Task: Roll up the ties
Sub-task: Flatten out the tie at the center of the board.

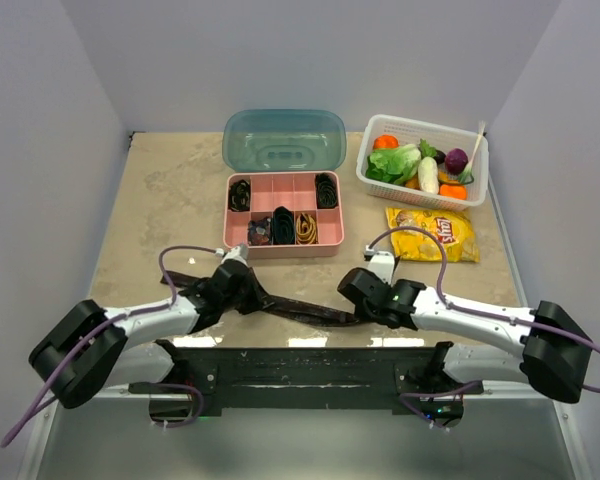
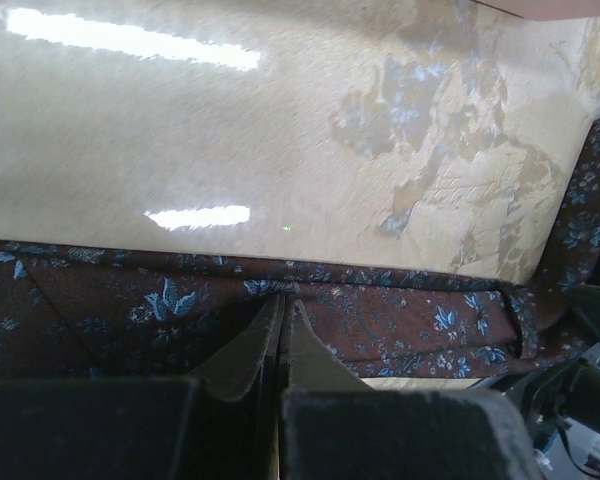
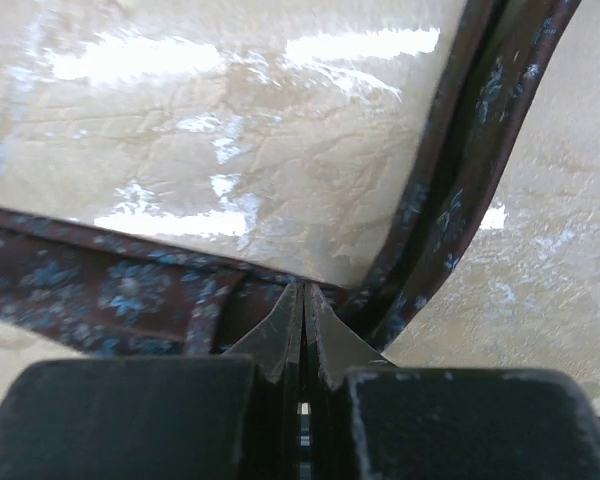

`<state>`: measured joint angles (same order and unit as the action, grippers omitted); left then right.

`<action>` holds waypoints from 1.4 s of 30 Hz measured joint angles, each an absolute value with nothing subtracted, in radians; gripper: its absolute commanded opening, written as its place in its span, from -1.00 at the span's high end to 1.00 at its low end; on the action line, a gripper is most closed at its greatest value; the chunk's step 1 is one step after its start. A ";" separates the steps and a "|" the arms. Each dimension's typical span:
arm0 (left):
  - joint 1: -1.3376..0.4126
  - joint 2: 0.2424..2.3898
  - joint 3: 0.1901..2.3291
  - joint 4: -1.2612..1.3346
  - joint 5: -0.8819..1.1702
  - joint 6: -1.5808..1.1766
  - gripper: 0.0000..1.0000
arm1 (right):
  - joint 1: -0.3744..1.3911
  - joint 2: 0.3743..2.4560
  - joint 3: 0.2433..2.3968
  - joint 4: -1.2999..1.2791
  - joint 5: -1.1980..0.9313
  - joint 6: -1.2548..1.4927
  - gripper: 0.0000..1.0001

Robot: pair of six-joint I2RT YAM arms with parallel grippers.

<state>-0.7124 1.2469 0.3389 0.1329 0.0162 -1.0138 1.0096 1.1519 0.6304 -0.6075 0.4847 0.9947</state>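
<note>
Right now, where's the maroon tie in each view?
Top external: maroon tie lies crosswise near the front edge, below the pink box.
Left wrist: tie bands the lower half, left to right.
Right wrist: tie crosses lower left, then climbs to the upper right.
Shared landmark: beige marbled tabletop beneath it.

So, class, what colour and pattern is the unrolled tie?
The tie is dark maroon-brown with small blue flowers; clearest in the left wrist view.

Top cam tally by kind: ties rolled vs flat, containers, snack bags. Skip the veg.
Rolled ties: 5
Flat tie: 1
Box: 1
Lid: 1
Basket: 1
Chip bag: 1
Total: 10
</note>
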 measured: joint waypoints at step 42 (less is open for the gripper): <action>-0.672 1.118 0.290 0.028 -0.057 -1.091 1.00 | 1.070 1.158 0.705 -0.609 0.387 0.852 1.00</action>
<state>-0.6724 1.1179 0.2905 0.0280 -0.0574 -1.0908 1.0702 1.1584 0.7048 -0.6094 0.3874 0.8520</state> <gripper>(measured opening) 0.013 0.007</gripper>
